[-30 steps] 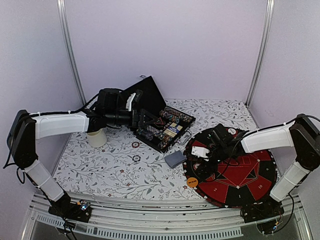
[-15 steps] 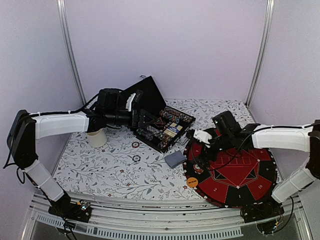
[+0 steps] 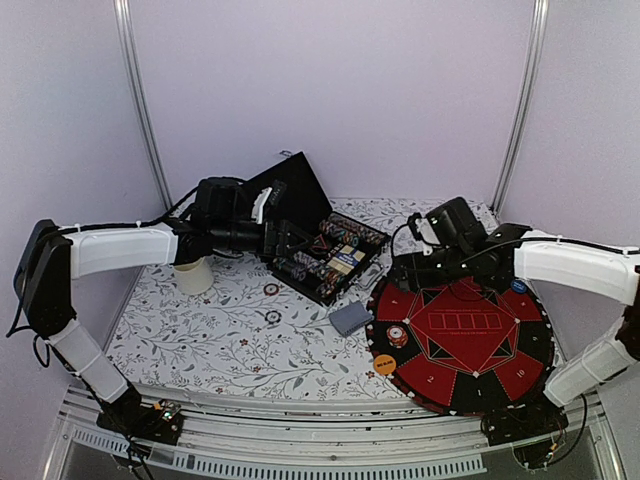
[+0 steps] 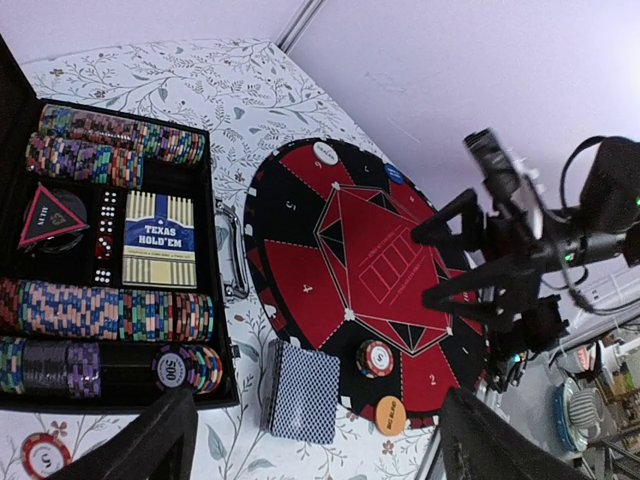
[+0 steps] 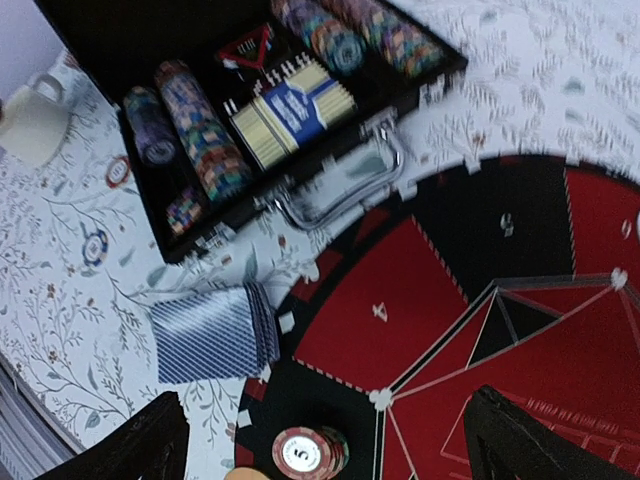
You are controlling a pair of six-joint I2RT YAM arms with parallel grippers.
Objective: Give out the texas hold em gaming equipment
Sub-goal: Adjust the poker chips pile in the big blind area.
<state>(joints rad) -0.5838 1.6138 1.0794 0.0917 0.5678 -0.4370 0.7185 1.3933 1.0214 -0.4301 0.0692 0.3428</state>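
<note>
1. Left claw (image 4: 318,402): fingers spread wide with nothing between them, hanging above the open black chip case (image 4: 110,250) on the flower-patterned table (image 3: 200,340).
2. Right claw (image 5: 328,400): fingers likewise spread and empty, over the far-left edge of the round red-and-black felt playing board (image 3: 470,350).
3. Small round multi-coloured poker chips (image 4: 110,310): packed on edge in rows along the case troughs. A short stack of red-and-white chips (image 5: 305,452) stands on the left part of the board. Single loose chips (image 3: 271,289) lie on the table to the left of the case.
4. Deck of playing cards (image 5: 213,335), grey-blue striped backs up: lies on the table between case and board, just beside the board's rim, its edges slightly fanned.
5. Orange button disc (image 3: 385,365): flat on the board's near-left rim, near the stack. A blue button disc (image 3: 518,285) lies at the far-right rim.
6. Handling, chips: probably stiff, fairly dense and smooth-faced. A stack is likely to shear sideways, so pinch it across the rims, low down.
7. Handling, cards: probably light, bendable and slick. Squeeze the whole deck across its long edges, since a partial grip would likely spill the lower cards.
8. Handling, discs: thin and flush on the felt. Take them at opposite rims with the fingertips pressed down.
</note>
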